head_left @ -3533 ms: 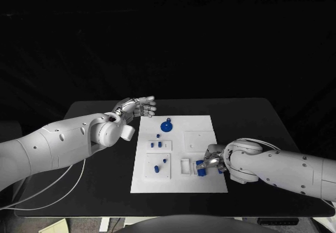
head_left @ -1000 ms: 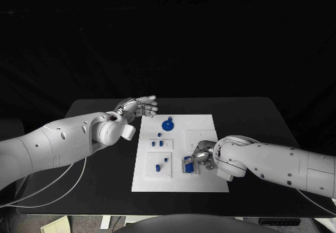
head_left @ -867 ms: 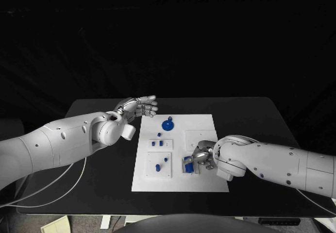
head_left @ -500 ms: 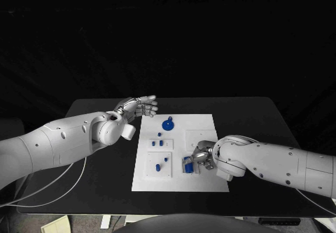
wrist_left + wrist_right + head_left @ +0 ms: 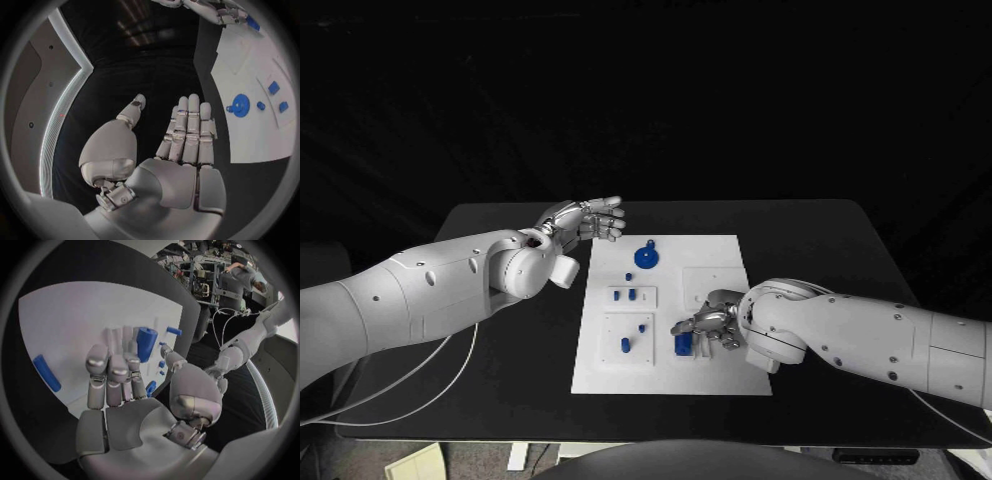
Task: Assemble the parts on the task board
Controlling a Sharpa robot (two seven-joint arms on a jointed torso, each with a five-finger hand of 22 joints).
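On the near half of the white board (image 5: 718, 378), a blue cylinder (image 5: 684, 343) lies in its holder beside the right hand (image 5: 710, 327), whose fingers are curled, holding nothing. The left hand (image 5: 586, 217) hovers empty, fingers straight. The cylinder appears light, rigid and smooth; it is best pinched at mid-length.

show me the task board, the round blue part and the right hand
task board (image 5: 711, 382), head view, bare near edge
round blue part (image 5: 646, 259), head view, middle of its disc
right hand (image 5: 710, 325), head view, middle of the hand

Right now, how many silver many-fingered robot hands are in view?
2. The left hand hovers off the far left corner of the white task board; the right hand is over the board beside a blue cylinder part.
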